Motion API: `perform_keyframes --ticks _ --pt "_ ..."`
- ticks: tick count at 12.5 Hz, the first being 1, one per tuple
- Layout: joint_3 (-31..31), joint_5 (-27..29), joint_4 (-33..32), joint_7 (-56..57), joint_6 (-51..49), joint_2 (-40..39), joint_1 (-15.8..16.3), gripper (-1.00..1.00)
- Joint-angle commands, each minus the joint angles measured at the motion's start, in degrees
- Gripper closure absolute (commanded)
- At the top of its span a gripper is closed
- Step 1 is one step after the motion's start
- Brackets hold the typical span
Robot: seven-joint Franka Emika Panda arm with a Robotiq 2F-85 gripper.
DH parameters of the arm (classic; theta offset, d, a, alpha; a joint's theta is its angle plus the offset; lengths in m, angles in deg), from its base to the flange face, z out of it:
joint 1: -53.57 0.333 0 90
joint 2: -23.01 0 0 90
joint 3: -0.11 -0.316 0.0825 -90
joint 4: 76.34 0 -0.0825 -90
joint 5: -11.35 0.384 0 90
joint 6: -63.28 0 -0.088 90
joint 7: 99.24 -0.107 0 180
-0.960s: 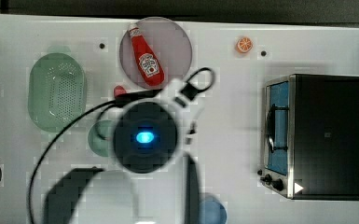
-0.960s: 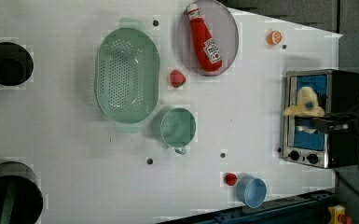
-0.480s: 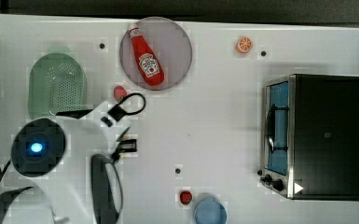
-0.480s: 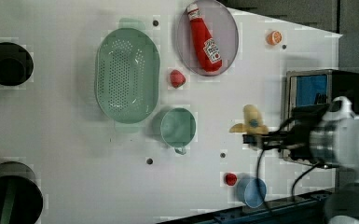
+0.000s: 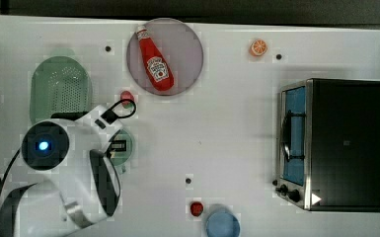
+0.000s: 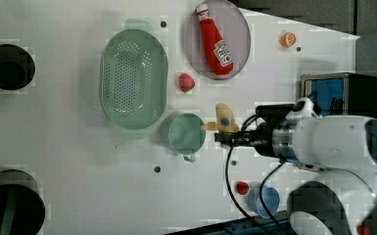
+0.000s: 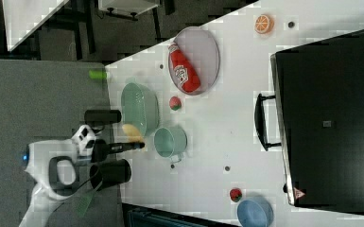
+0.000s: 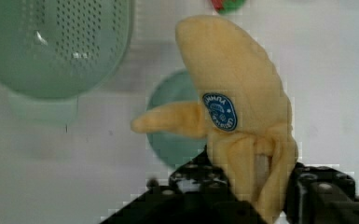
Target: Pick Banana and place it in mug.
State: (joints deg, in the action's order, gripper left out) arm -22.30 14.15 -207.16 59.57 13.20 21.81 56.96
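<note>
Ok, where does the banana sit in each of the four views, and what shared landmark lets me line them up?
Top view: the arm covers the spot by the mug; I cannot make the banana out there.
Left view: banana in the gripper, just off the mug's right edge.
Right view: banana left of the mug, near the colander.
Wrist view: banana held in front of the mug.
Shared landmark: the mug.

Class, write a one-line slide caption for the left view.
Robot arm's tool holds a toy banana beside the small green mug, near the colander.
</note>
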Motion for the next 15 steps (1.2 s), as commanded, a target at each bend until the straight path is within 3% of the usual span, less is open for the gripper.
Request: perform_keyframes --ticks 1,4,5,11,15 --pt "-0.9 0.0 -4.5 -4.2 7.7 -2.5 -0.7 0.37" --pt "-1.1 0.1 -4.7 -4.6 10.8 -6.3 -0.7 0.37" --pt "-1.2 0.1 -4.7 -5.2 10.7 -7.1 -0.7 0.29" --pt "-1.3 0.1 -4.5 -5.3 10.7 -6.5 -0.7 -0.99" --pt "1.5 0.2 -4.3 -5.3 8.3 2.2 -1.8 -1.0"
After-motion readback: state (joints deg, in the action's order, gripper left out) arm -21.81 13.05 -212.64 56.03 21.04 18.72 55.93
